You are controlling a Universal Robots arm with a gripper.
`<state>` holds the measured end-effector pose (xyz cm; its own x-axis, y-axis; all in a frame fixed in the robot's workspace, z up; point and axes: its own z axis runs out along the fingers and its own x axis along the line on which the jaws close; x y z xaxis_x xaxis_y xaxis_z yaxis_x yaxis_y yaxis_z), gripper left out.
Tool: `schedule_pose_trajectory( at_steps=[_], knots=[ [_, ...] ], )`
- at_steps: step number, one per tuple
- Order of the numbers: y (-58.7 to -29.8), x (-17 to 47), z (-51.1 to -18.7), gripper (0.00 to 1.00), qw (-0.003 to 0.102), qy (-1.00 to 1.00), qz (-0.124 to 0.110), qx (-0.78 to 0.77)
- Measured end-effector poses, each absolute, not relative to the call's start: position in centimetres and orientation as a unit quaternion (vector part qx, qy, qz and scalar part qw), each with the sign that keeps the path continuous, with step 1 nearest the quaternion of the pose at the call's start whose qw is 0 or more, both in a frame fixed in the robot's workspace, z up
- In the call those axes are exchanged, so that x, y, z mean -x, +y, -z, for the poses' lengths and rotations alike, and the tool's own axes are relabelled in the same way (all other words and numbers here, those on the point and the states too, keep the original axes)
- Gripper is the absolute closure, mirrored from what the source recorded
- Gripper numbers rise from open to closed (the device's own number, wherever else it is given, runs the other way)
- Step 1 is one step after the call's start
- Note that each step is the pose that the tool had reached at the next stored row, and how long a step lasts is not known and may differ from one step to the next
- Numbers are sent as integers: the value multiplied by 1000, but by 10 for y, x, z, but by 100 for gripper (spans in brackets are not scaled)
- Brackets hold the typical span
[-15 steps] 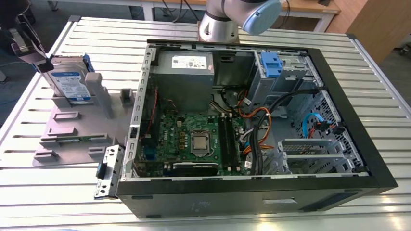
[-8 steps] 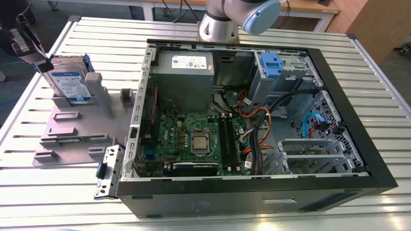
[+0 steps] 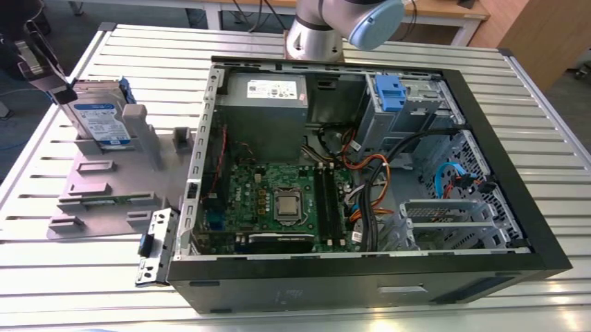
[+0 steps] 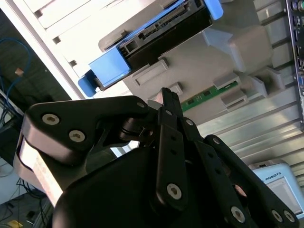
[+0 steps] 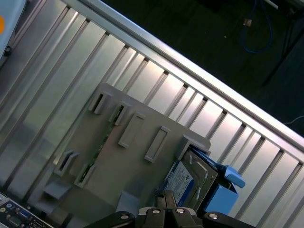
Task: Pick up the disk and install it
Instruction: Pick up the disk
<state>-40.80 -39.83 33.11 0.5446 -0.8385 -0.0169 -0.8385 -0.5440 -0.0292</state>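
The disk (image 3: pixel 99 119) stands on edge in a slot of a grey holder plate (image 3: pixel 104 197) at the exterior view's left, its white-and-blue label facing the camera and its blue carrier frame around it. My gripper (image 3: pixel 61 91) hangs just off the disk's upper corner on that left side, apart from it. In the first wrist view the disk (image 5: pixel 189 184) sits close beside my gripper (image 5: pixel 164 195), whose fingertips meet with nothing between them. In the second wrist view the disk (image 4: pixel 156 33) lies beyond my gripper (image 4: pixel 166 94).
An open computer case (image 3: pixel 517 235) lies on the slatted metal table (image 3: pixel 83 283), with a motherboard (image 3: pixel 277 200), cables and a drive cage holding a blue carrier (image 3: pixel 392 93). The arm's base (image 3: pixel 319 31) stands behind the case. A loose bracket (image 3: pixel 155 245) lies by the case's corner.
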Motion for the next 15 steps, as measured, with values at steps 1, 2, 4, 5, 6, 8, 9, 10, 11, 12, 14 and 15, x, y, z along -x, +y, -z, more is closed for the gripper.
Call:
schedule_pose_trajectory(
  at_steps=[1,2,4,5,6,8,9,10,11,12,14,15],
  knots=[
    [-398,408,-331,89,17,476,0,879],
    [-398,408,-331,89,17,475,0,880],
    [-398,408,-331,89,17,473,-1,881],
    [-398,408,-331,89,17,472,-1,882],
    [-398,408,-331,89,17,471,-1,882],
    [-398,408,-331,89,17,469,-1,883],
    [-398,408,-331,89,17,468,-1,884],
    [-398,408,-331,89,17,467,-1,884],
    [-398,408,-331,89,17,466,-1,885],
    [-398,408,-331,89,17,465,-1,885],
    [-398,408,-331,89,17,462,-1,886],
    [-398,408,-331,89,17,461,-1,887]
  ],
)
